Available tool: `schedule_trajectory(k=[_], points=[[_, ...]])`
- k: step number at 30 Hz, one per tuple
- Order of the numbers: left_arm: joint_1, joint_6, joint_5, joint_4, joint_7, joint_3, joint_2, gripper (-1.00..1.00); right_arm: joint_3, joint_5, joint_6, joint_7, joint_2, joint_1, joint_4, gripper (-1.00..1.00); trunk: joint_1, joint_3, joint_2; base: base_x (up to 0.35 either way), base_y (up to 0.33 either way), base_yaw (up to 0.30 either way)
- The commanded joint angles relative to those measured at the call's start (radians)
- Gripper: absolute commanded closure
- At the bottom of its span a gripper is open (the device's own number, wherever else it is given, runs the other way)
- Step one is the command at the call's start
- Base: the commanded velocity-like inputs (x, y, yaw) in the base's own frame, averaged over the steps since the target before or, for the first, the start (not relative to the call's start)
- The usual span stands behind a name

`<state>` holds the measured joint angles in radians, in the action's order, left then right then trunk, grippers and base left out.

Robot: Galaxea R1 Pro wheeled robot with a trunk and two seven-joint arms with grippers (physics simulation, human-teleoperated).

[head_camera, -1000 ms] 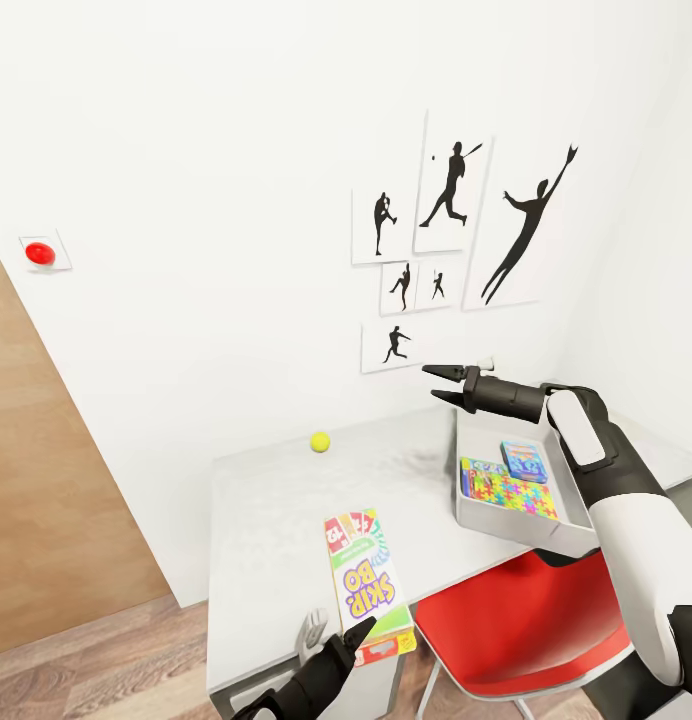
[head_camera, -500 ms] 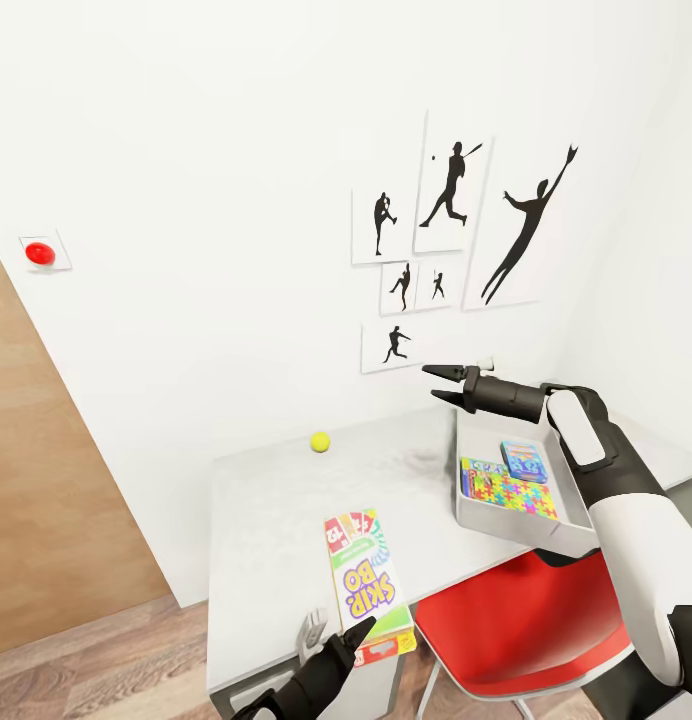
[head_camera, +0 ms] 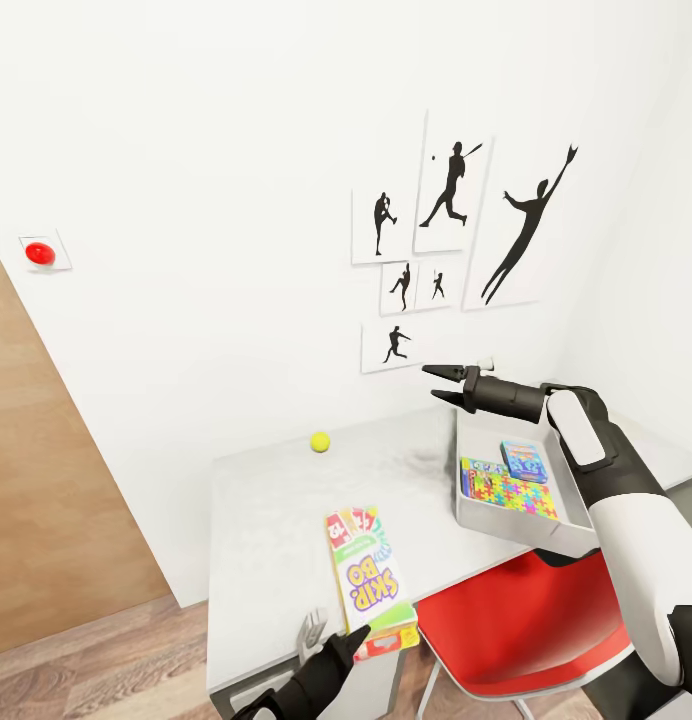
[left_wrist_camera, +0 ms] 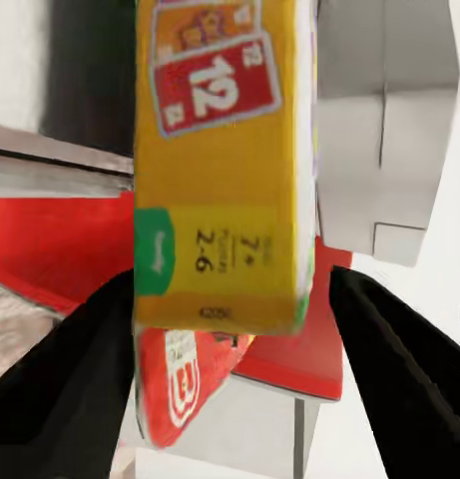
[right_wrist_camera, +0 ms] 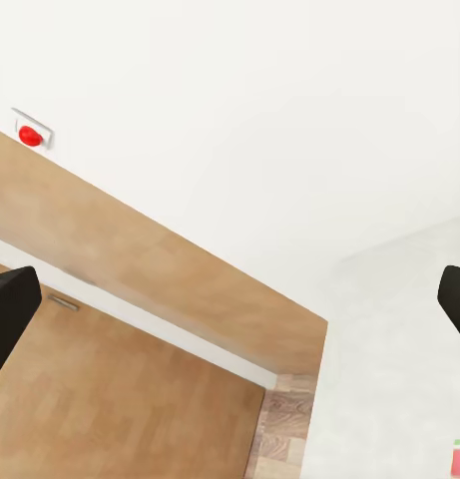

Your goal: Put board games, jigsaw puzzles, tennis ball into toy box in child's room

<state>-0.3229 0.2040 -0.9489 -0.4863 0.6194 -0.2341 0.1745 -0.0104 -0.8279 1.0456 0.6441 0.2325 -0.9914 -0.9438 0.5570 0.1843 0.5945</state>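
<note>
The SKIP-BO board game [head_camera: 369, 585] lies at the table's [head_camera: 266, 520] front edge, its near end overhanging. My left gripper [head_camera: 333, 637] reaches up from below that end, open. In the left wrist view its fingers [left_wrist_camera: 80, 389] stand close on either side of the box [left_wrist_camera: 225, 170]. The tennis ball [head_camera: 320, 441] rests near the wall. The toy box [head_camera: 468, 510] holds a jigsaw puzzle [head_camera: 514, 495] and a small blue box [head_camera: 523, 458]. My right gripper [head_camera: 441, 383] hovers open above the table beside the toy box's far corner. The bed is out of view.
A red chair [head_camera: 526, 620] stands tucked under the table below the toy box. A wooden door [head_camera: 46, 500] is at the left, with a red button [head_camera: 40, 253] on the wall above it. Black silhouette pictures [head_camera: 451, 230] hang over the table.
The SKIP-BO box has turned slightly on the table, its near end shifting right. My left gripper has shifted slightly; my right arm looks unmoved.
</note>
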Motion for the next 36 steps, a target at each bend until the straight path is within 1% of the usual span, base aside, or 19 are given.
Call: schedule_trajectory(k=[1,34,36], points=[[-0.001,0.01,-0.01,0.0,0.002,0.0,0.0,1.0,-0.001,0.004,0.002,0.006,0.001,-0.001,0.0,-1.0,0.0,0.002,0.002,0.0,0.0,0.0],[-0.001,0.013,-0.01,-0.004,0.004,-0.004,0.0,1.0,-0.002,0.004,0.002,0.006,0.001,-0.003,0.0,-1.0,0.0,0.002,0.002,0.0,0.0,0.0],[-0.001,0.014,-0.01,-0.007,0.012,-0.005,0.0,1.0,-0.002,0.005,0.002,0.006,0.001,-0.003,0.0,-1.0,0.0,0.002,0.002,0.0,0.0,0.0]])
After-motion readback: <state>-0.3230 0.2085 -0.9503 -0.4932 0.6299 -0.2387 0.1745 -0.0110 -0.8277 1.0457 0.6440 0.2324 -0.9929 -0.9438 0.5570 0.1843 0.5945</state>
